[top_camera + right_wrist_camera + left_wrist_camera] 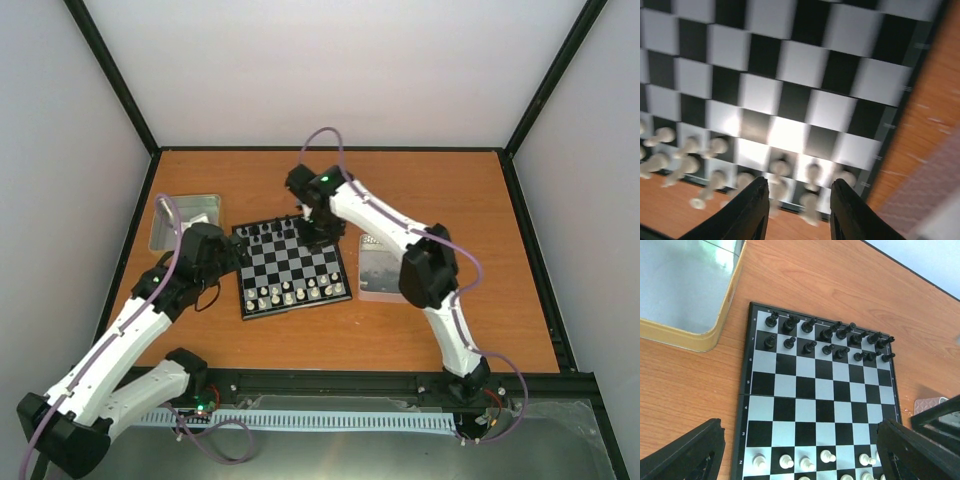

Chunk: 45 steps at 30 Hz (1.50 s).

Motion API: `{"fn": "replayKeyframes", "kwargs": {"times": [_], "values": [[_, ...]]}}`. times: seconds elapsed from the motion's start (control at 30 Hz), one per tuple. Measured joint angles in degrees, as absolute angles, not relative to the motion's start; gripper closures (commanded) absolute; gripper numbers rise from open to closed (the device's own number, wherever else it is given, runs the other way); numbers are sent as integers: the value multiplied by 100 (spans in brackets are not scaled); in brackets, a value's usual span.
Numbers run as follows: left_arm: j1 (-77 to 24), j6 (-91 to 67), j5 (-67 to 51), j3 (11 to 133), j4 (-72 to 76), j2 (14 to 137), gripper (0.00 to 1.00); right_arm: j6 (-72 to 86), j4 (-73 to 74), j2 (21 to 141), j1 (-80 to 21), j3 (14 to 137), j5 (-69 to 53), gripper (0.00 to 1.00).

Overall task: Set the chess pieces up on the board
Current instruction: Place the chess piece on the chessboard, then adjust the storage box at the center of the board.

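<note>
The board [292,266] lies mid-table, black and silvery checks. Cream-white chess pieces [290,293] stand in its two near rows, black pieces [268,233] in its two far rows. My left gripper [236,258] is at the board's left edge, open and empty. In the left wrist view its fingers [690,455] straddle the board [815,390] above the white pieces [827,456]. My right gripper [322,236] hovers over the board's far right part, open and empty. The blurred right wrist view shows the gripper [797,207] over white pieces [812,174].
A silver metal tray [185,221] lies left of the board and also shows in the left wrist view [685,285]. A second tray [380,268] lies right of the board under my right arm. Black frame posts border the orange table.
</note>
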<state>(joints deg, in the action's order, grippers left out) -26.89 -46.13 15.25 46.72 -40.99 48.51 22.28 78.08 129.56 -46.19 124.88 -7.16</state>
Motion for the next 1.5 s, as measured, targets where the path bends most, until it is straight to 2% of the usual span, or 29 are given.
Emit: {"fn": "replayKeyframes", "kwargs": {"times": [0.2, 0.43, 0.57, 0.8, 1.1, 1.33, 1.5], "values": [[-2689, -4372, 1297, 4790, -3850, 5177, 14, 2209, 7306, 11898, -3684, 10847, 117, 62], [-2689, -4097, 1022, 5059, -3568, 5756, 13, 1122, 6436, 11115, -2976, 9129, 725, 26], [-2689, -3966, 884, 5295, -3472, 6169, 13, 351, 5964, 10744, -2840, 8473, 777, 21], [-2689, -3780, 572, 5745, -3308, 6840, 13, -582, 4982, 10787, -2694, 8309, 978, 20], [-2689, -3581, 447, 5865, -3280, 6969, 13, -1409, 4386, 11236, -2394, 8267, 639, 30], [-2689, -3474, 449, 5878, -3282, 6971, 13, -1516, 4386, 11297, -2272, 8265, 362, 57], [-2689, -3398, 449, 5898, -3282, 7026, 13, -1400, 4414, 11332, -2067, 8267, 290, 67]]}}
